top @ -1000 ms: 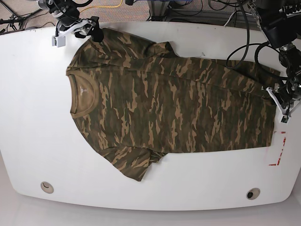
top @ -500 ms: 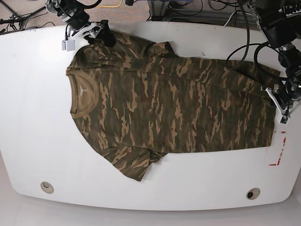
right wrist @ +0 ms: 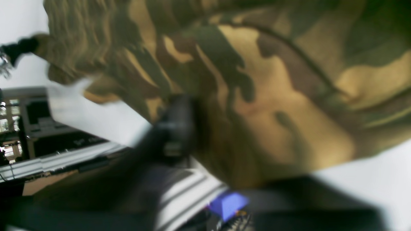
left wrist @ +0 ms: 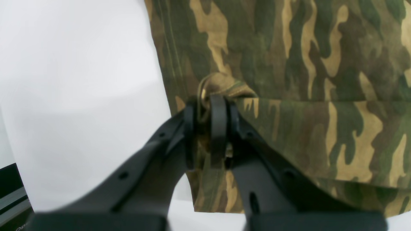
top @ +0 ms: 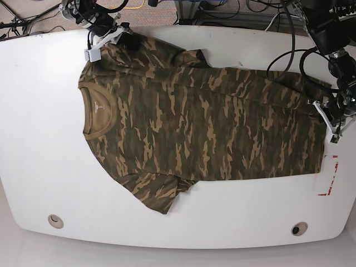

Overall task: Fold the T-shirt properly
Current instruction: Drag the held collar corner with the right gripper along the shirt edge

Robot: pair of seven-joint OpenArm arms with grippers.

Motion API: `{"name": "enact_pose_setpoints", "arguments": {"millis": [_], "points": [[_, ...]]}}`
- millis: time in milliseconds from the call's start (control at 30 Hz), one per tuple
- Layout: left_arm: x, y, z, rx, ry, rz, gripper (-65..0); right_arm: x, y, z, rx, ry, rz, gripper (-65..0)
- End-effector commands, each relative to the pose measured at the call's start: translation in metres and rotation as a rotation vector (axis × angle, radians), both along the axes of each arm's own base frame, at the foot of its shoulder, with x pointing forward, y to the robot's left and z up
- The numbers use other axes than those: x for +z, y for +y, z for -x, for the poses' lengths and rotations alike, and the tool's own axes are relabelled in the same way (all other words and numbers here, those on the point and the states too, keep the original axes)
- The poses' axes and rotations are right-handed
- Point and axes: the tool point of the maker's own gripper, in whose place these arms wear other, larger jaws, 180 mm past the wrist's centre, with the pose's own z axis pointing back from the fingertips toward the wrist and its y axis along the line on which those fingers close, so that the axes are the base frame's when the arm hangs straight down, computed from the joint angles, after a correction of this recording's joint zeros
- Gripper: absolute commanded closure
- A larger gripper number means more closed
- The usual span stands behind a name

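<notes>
Spread flat on the white table (top: 39,139) in the base view: the T-shirt (top: 206,122), in green, brown and tan camouflage. Tan collar (top: 89,111) toward 9 o'clock, with a small label (top: 100,105) inside it; hem (top: 321,144) toward 3 o'clock. One sleeve (top: 178,55) pointing to 12 o'clock, the other sleeve (top: 161,194) to 6 o'clock. At about 3 o'clock of the shirt, near the upper hem corner, the left gripper (left wrist: 208,128). Seen from the left wrist camera, jaws clenched tightly on a small bunched fold of the cloth at the hem edge, the pinched fold standing up a little between the black fingers (left wrist: 219,122), white table just beside it at 9 o'clock. At about 11 o'clock of the shirt, at the outer edge of the upper sleeve, the right gripper (top: 125,40), touching the cloth there. Right wrist view strongly blurred: camouflage cloth filling most of the picture, one dark finger (right wrist: 176,125) pressed against its lower edge, the other finger not to be made out. Impossible to tell whether these jaws are closed on the cloth or only lying against it. Near the table edge at 4 o'clock, just beside the hem, a red marking (top: 329,178). Two round holes (top: 55,221) in the table along the 6 o'clock edge, well apart from each other.
</notes>
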Motion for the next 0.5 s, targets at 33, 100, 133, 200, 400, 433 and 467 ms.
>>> {"name": "enact_pose_setpoints", "arguments": {"millis": [33,100,133,200,400,433,467], "points": [[0.019,0.007,-0.011,-0.002,-0.052,-0.024,-4.3,0.002,-0.006,0.005,-0.005,0.005,0.019,0.0],[0.019,0.007,-0.011,-0.002,-0.052,-0.024,-4.3,0.001,-0.007,0.009,-0.006,0.016,0.019,0.0],[0.019,0.007,-0.011,-0.002,-0.052,-0.024,-4.3,0.0,-0.007,0.013,-0.005,0.022,0.018,0.0],[0.019,0.007,-0.011,-0.002,-0.052,-0.024,-4.3,0.004,-0.008,0.017,0.005,0.017,0.029,0.0],[0.02,0.009,-0.011,-0.002,-0.052,-0.028,-4.3,0.031,-0.007,0.022,0.054,-0.038,0.094,0.0],[0.019,0.009,-0.01,-0.002,-0.051,-0.028,-4.3,0.036,-0.007,0.022,0.063,-0.05,0.104,0.0],[0.019,0.009,-0.01,-0.002,-0.051,-0.028,-4.3,0.045,-0.005,0.021,0.085,-0.081,0.122,0.0]]}}
